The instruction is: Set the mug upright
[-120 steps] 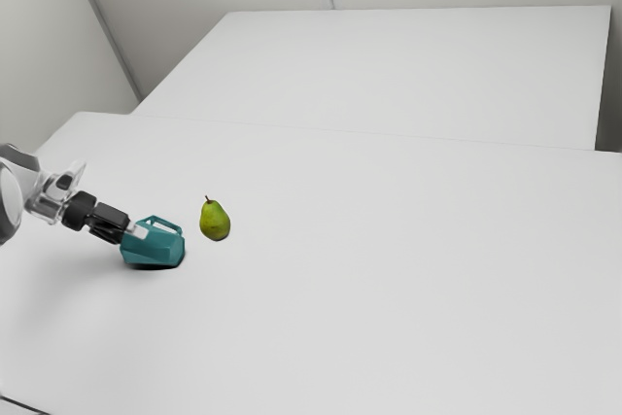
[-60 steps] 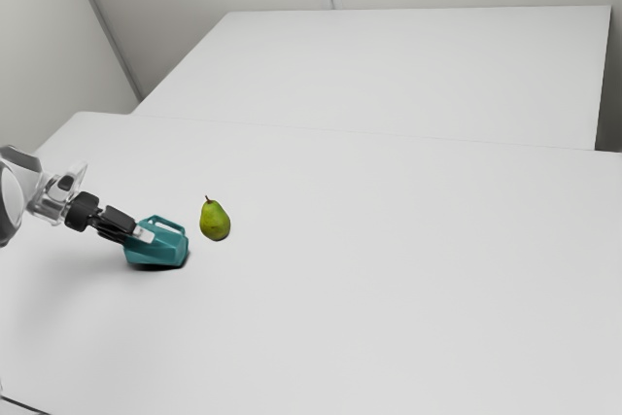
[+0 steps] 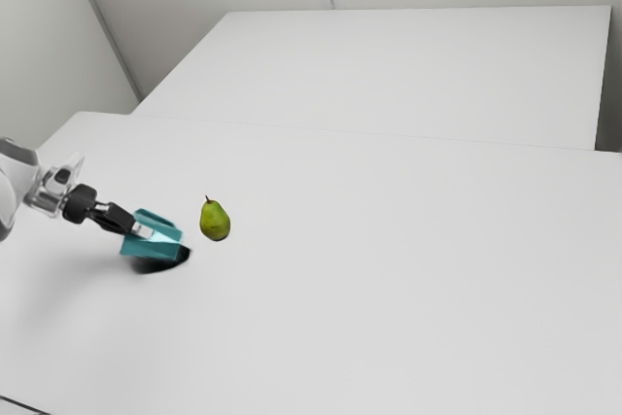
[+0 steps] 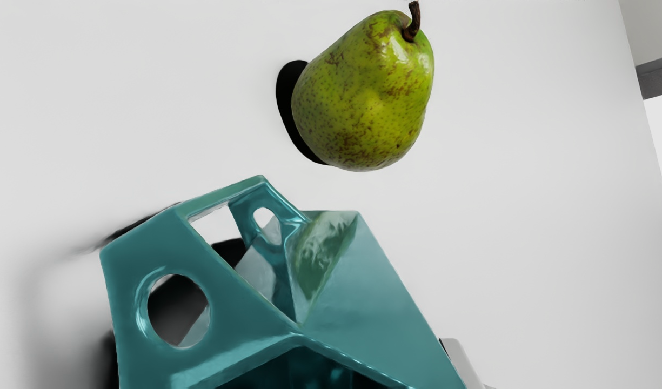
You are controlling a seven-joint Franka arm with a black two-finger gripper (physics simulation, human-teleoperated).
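End effector (image 3: 145,231): one, black, two-fingered, at the left of the exterior view; closed on the mug (image 3: 162,246), as far as you can judge, since the mug hangs tilted from it. In the wrist view you see a pale fingertip (image 4: 462,361) against the outside of the mug's wall; the other finger's contact is hidden from you.

Mug: one, teal, faceted, left of the frame's middle, tipped over and not upright. Its dark shadow (image 3: 160,265) spreads below it, which suggests to you that most or all of it is off the worktop (image 3: 389,279). Handle (image 4: 221,195): angular, pierced, free of the fingers. The hold on the body rather than the handle presumably serves you for turning the whole mug.

Pear (image 3: 215,221): one, green, stem uppermost in the exterior view, just to the right of the mug and apart from it; no evident part in the task, but a neighbour to spare.

Judgement for you: the mug calls for more turning, base downward, before any release. A slip in the grip could drop it back onto its side.
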